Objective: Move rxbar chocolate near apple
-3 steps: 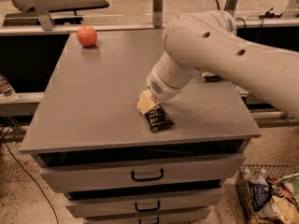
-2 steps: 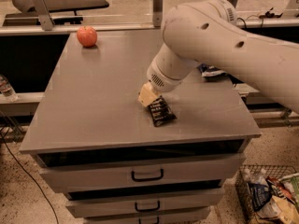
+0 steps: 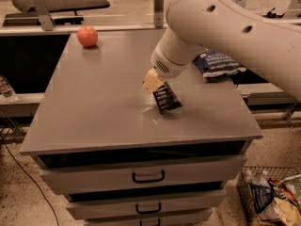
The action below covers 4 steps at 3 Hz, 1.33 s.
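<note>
The rxbar chocolate (image 3: 166,98), a flat black wrapper with white lettering, hangs tilted in my gripper (image 3: 155,83), just above the grey table top right of its middle. The gripper's cream fingers are shut on the bar's upper end, and the big white arm reaches down to it from the upper right. The red-orange apple (image 3: 87,36) stands at the far left corner of the table, well away from the bar and gripper.
A dark blue chip bag (image 3: 219,62) lies at the table's right edge, partly behind the arm. The grey table (image 3: 94,112) is a cabinet with drawers. A wire basket of packets (image 3: 273,197) sits on the floor at lower right. A water bottle (image 3: 5,89) stands left.
The gripper has risen a little with the rxbar chocolate, lifting its end off the table. The apple has not moved.
</note>
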Each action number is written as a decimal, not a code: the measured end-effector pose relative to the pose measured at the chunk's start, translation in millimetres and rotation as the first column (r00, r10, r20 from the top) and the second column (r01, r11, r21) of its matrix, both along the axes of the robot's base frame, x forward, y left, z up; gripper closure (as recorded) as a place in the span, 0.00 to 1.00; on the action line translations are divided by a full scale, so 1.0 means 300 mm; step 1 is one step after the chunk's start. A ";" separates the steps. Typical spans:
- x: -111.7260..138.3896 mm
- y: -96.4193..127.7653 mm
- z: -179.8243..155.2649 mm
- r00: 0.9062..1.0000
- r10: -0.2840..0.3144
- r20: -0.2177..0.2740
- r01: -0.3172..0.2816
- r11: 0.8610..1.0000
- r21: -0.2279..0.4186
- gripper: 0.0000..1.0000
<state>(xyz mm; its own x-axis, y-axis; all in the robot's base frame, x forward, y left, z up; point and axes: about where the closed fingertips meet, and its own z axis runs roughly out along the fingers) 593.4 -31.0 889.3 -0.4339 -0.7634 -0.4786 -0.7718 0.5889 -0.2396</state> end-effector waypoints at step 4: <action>0.600 0.467 0.128 0.933 0.196 0.303 -0.226 0.972 0.068 1.00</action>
